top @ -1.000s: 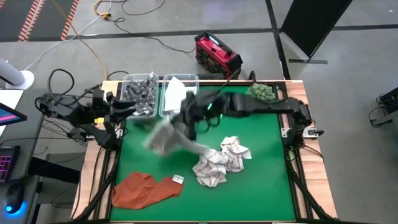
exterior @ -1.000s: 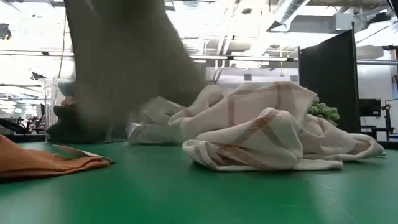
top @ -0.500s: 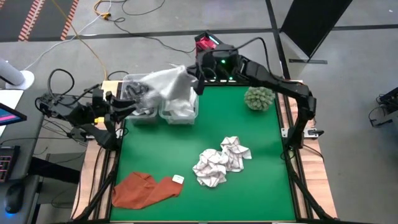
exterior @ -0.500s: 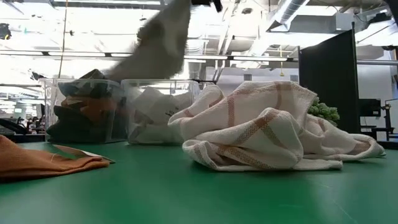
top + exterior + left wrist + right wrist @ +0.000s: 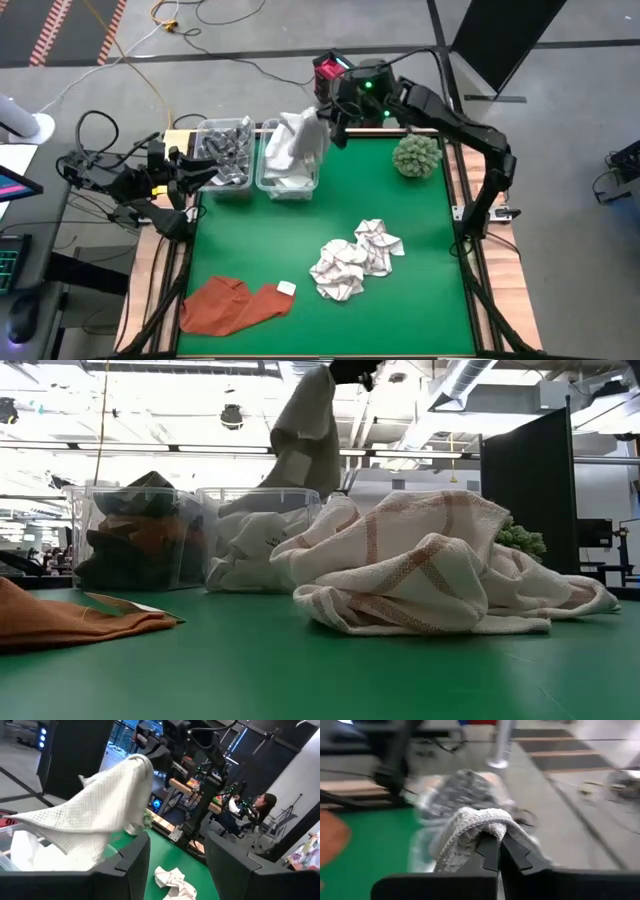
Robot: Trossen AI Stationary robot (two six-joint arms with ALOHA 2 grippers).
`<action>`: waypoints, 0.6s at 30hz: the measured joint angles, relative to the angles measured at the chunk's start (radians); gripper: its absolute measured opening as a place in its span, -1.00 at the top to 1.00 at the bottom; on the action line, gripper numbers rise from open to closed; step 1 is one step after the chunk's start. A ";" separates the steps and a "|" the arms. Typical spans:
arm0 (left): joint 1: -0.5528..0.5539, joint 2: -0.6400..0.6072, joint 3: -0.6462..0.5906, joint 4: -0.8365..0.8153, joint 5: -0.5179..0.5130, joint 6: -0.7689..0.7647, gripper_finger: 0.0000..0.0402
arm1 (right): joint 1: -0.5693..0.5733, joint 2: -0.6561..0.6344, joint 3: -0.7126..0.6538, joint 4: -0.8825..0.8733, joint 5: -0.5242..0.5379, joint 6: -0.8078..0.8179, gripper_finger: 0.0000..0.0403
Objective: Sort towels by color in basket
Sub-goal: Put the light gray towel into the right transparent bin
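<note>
Up at 12 o'clock on the table, the right gripper (image 5: 328, 128) is pinched tight on a white towel (image 5: 298, 142) dangling over the clear bin (image 5: 287, 186), so a sloppy release could drape it over the rim.

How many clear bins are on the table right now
2. Both stand side by side at the table's far edge: the left bin holds dark cloths, the right bin white ones, with the right pincer dangling a white towel over it.
</note>
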 joint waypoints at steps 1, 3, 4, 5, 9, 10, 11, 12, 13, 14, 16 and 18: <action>0.000 0.000 0.000 0.000 -0.001 0.000 0.12 | 0.000 0.007 0.000 0.024 -0.052 0.018 0.90; 0.000 0.000 0.000 0.000 -0.003 0.000 0.12 | 0.013 0.029 -0.001 0.092 -0.169 0.062 0.90; 0.000 0.000 0.000 0.000 -0.003 0.000 0.12 | 0.020 0.040 -0.001 0.135 -0.230 0.087 0.90; 0.000 0.000 0.000 0.000 -0.004 0.000 0.12 | 0.029 0.053 -0.001 0.180 -0.291 0.113 0.90; 0.000 0.000 0.000 0.001 -0.004 -0.001 0.12 | 0.064 0.105 -0.001 0.297 -0.421 0.175 0.90; 0.000 0.000 0.000 0.001 -0.004 -0.004 0.12 | 0.066 0.118 -0.001 0.295 -0.417 0.179 0.90; 0.000 0.000 0.000 0.001 -0.004 -0.007 0.12 | 0.066 0.134 -0.001 0.285 -0.410 0.186 0.90; 0.000 0.000 0.000 0.001 -0.004 -0.010 0.12 | 0.063 0.150 -0.001 0.277 -0.394 0.188 0.90; 0.000 0.000 0.000 0.001 -0.004 -0.012 0.12 | 0.057 0.166 -0.001 0.276 -0.363 0.189 0.90; 0.000 0.000 0.000 0.001 -0.004 -0.013 0.12 | 0.050 0.180 -0.001 0.274 -0.313 0.189 0.90; 0.000 0.000 0.000 0.001 -0.004 -0.015 0.12 | 0.030 0.203 -0.003 0.273 -0.182 0.189 0.90; 0.000 0.000 0.000 0.001 -0.004 -0.015 0.12 | 0.009 0.219 -0.003 0.286 -0.037 0.189 0.89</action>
